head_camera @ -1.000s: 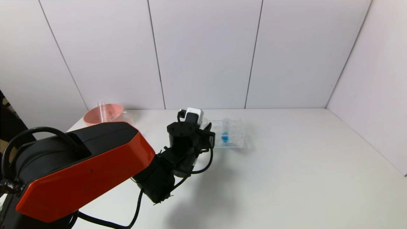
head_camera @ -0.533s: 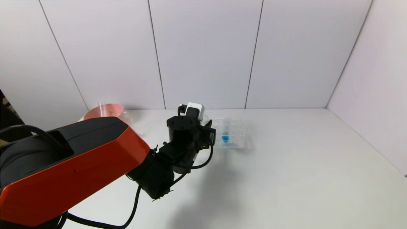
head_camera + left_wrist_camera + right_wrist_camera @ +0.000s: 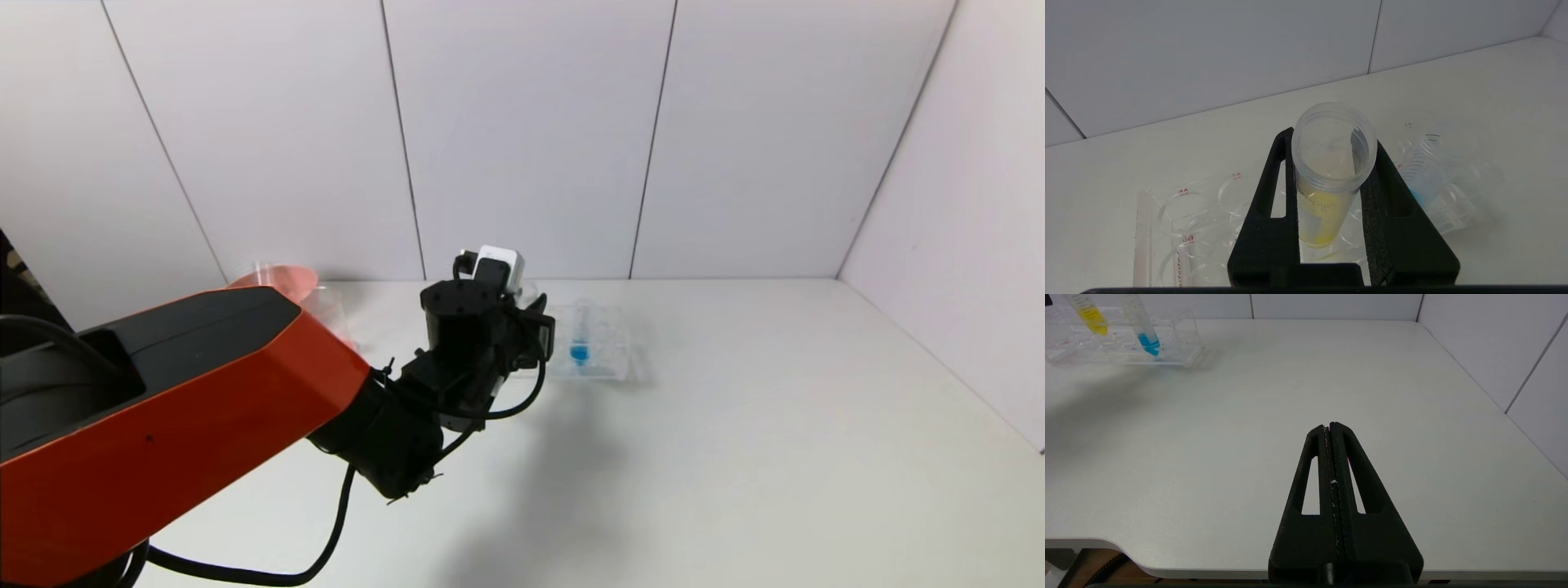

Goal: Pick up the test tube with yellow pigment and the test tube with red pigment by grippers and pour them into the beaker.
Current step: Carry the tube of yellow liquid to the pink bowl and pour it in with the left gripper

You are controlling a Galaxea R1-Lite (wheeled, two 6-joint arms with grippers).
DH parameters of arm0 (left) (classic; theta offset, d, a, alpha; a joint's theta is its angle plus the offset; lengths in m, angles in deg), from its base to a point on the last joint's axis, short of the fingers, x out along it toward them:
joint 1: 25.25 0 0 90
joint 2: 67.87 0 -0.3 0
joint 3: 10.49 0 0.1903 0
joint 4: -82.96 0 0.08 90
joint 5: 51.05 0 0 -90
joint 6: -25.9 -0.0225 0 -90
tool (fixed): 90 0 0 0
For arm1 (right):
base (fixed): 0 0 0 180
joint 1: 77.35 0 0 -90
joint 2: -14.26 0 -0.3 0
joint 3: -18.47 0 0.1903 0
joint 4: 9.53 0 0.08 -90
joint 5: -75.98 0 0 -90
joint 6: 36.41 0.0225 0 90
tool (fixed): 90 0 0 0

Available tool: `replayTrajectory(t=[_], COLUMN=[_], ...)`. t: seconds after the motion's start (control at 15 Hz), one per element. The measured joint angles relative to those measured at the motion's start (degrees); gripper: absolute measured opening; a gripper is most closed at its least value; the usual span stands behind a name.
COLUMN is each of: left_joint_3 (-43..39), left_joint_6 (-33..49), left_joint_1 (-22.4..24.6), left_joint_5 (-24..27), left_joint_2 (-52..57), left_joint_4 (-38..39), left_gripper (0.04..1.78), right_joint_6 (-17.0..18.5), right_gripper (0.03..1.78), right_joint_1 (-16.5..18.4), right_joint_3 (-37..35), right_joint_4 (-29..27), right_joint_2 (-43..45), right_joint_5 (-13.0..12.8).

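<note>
While the left tool (image 3: 1331, 196) clamps the test tube with yellow pigment (image 3: 1329, 179) just above the rack (image 3: 1184, 228), lift it straight, upright, clear of the blue tube (image 3: 1423, 179). Right tool (image 3: 1333, 457) closed, idle, low over the surface (image 3: 1331, 375).

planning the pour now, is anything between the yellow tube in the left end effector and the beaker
Nothing visible. The left end effector holds the yellow tube over the rack; the beaker stands left, beside the pink bowl, partly hidden by the arm.

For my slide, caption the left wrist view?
Left gripper clamps the yellow-pigment test tube above the clear rack.
</note>
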Motion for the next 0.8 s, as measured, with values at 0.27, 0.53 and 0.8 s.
replayTrajectory(t=[0.27, 0.53, 0.8], left_joint_3=[0.1, 1.2, 1.9], left_joint_6=[0.0, -1.1, -1.6], left_joint_1=[0.0, 0.0, 0.1], left_joint_5=[1.6, 2.5, 3.5], left_joint_2=[0.6, 1.0, 0.9], left_joint_4=[0.3, 1.3, 3.1], left_gripper=[0.45, 0.45, 0.45], right_joint_6=[0.0, 0.0, 0.0], right_gripper=[0.11, 0.11, 0.11], right_joint_1=[0.0, 0.0, 0.0], right_joint_3=[0.0, 0.0, 0.0], right_joint_4=[0.0, 0.0, 0.0], right_joint_2=[0.0, 0.0, 0.0], right_joint_5=[0.0, 0.0, 0.0])
